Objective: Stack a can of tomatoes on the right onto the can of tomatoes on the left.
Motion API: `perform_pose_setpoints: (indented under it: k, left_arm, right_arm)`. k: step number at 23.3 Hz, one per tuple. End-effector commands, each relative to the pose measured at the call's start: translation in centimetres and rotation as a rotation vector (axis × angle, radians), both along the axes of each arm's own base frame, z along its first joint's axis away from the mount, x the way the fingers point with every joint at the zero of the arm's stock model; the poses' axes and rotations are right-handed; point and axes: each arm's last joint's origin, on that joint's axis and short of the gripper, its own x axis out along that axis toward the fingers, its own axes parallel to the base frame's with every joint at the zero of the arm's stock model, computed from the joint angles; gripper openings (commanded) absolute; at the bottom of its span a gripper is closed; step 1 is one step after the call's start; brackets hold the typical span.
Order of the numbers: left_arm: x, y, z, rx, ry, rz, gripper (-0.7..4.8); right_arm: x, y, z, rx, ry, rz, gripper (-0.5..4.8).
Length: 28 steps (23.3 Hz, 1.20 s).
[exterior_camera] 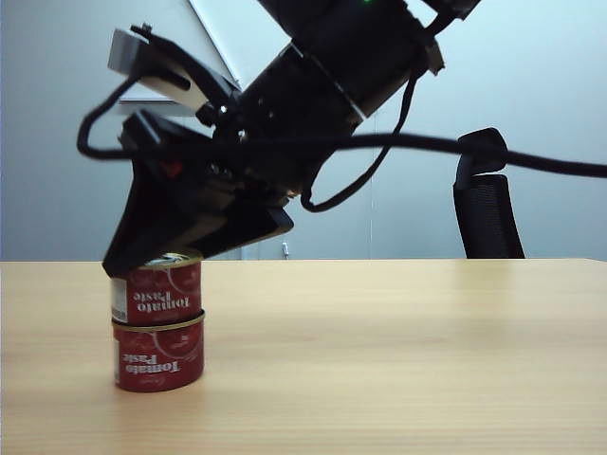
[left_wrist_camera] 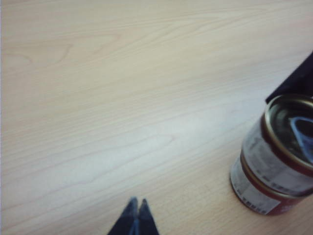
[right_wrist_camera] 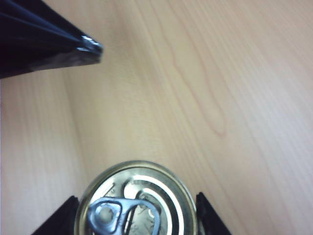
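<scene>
Exterior view showed the right end effector (exterior_camera: 156, 258) clamped on the upper can (exterior_camera: 158, 292), stacked on the lower can (exterior_camera: 159, 353); the left wrist view revealed the left end effector (left_wrist_camera: 136, 211) closed together.

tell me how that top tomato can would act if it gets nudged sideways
The top can looks rigid metal, so it should not dent or flex. It rests on only the rim of the lower can, so it could slide off or topple. With the right gripper around it, that seems unlikely for now.

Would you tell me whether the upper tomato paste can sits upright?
Upright: the upper tomato paste can stands level on the lower can.
</scene>
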Motion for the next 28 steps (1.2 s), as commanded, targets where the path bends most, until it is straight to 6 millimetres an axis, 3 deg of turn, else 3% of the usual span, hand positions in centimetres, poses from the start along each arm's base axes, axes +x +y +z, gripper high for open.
perform_pose_setpoints:
  k: [1,6,7,8,9,10,12,16,19,21,22,24,25,26,28]
  left_arm:
    - [0.0,0.0,0.1,0.002,-0.01,-0.004,-0.02]
    - [0.0,0.0,0.1,0.003,-0.01,-0.003,-0.02]
    - [0.0,0.0,0.1,0.003,-0.01,-0.004,-0.02]
    - [0.0,0.0,0.1,0.003,-0.01,-0.004,-0.02]
    - [0.0,0.0,0.1,0.003,-0.01,-0.004,-0.02]
    - [0.0,0.0,0.1,0.003,-0.01,-0.004,-0.02]
    - [0.0,0.0,0.1,0.003,-0.01,-0.004,-0.02]
    - [0.0,0.0,0.1,0.003,-0.01,-0.004,-0.02]
    - [0.0,0.0,0.1,0.001,-0.014,-0.003,-0.02]
    - [-0.1,0.1,0.5,-0.017,-0.053,0.003,-0.02]
    - [-0.1,0.3,0.6,-0.022,-0.064,0.01,-0.02]
    - [-0.1,0.7,0.9,-0.035,-0.094,0.044,-0.02]
    - [0.0,1.1,1.0,-0.042,-0.109,0.069,-0.02]
    - [0.0,1.4,1.1,-0.045,-0.122,0.099,-0.02]
    - [0.1,2.1,1.4,-0.049,-0.154,0.172,-0.02]
  right_arm:
    - [0.1,0.2,0.4,0.011,-0.031,-0.015,1.1]
    - [0.1,0.1,0.3,0.01,-0.029,-0.015,1.18]
    - [0.1,0.1,0.3,0.01,-0.03,-0.015,1.41]
    - [0.1,0.2,0.4,0.015,-0.033,-0.015,2.73]
    - [0.2,0.2,0.4,0.019,-0.036,-0.015,3.63]
    - [0.2,0.2,0.5,0.023,-0.039,-0.016,4.15]
    - [0.3,0.4,0.9,0.032,-0.045,-0.015,4.68]
    - [0.7,0.9,2.1,0.063,-0.068,-0.016,4.79]
    - [1.1,1.4,4.4,0.128,-0.067,-0.044,4.79]
    - [0.9,1.1,8.2,0.237,-0.089,-0.074,4.79]
    - [0.7,0.9,9.5,0.274,-0.099,-0.082,3.89]
    - [0.3,-0.2,11.9,0.333,-0.14,-0.088,0.84]
    - [0.0,-0.8,12.9,0.359,-0.161,-0.093,-0.29]
    - [-0.3,-1.6,14.2,0.395,-0.181,-0.104,0.03]
    - [-1.0,-3.4,16.4,0.454,-0.224,-0.155,-0.09]
